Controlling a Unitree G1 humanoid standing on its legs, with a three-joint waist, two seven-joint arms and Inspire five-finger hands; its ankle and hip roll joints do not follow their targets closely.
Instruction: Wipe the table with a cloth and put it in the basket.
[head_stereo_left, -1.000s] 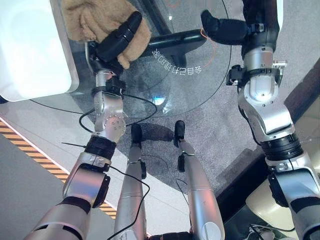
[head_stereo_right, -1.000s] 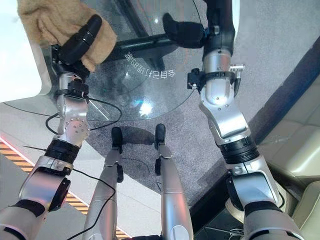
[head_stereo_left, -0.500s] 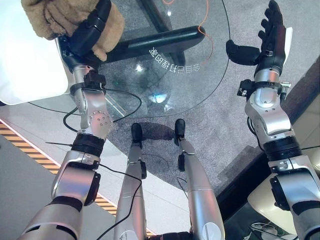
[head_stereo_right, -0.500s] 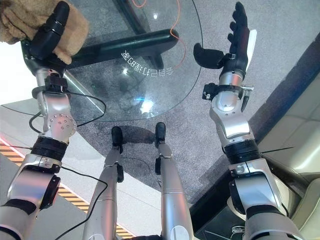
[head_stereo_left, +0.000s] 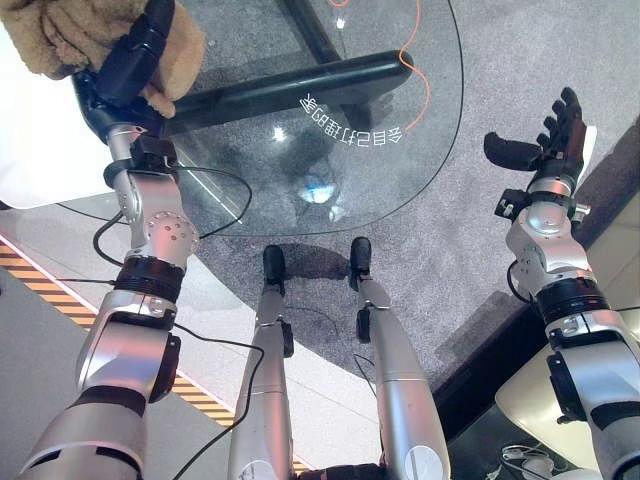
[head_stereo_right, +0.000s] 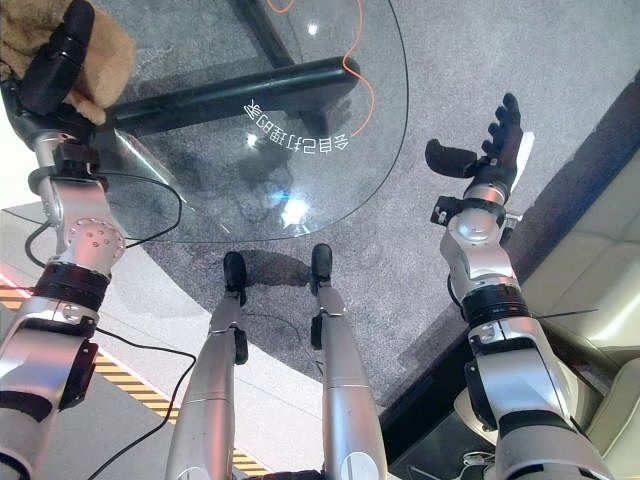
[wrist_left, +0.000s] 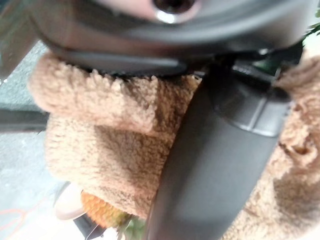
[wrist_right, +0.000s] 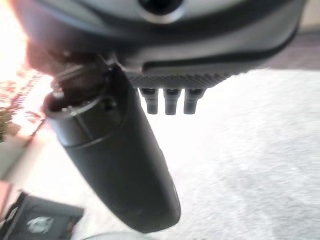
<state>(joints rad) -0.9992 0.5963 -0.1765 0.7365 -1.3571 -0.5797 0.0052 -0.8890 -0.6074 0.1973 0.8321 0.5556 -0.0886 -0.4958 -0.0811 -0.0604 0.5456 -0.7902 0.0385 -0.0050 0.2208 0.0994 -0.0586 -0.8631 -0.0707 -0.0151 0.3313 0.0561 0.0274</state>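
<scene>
Two arms reach out below me over grey carpet. My right hand hangs off the table's right side, fingers straight and spread wide, holding nothing. Between the arms lies the round glass table, its dark base bar showing through the top, with an orange cord curling near its far right. Farther off at the left edge, my left hand is clamped around the tan fluffy cloth, thumb pressed across it, beside a bright white surface.
</scene>
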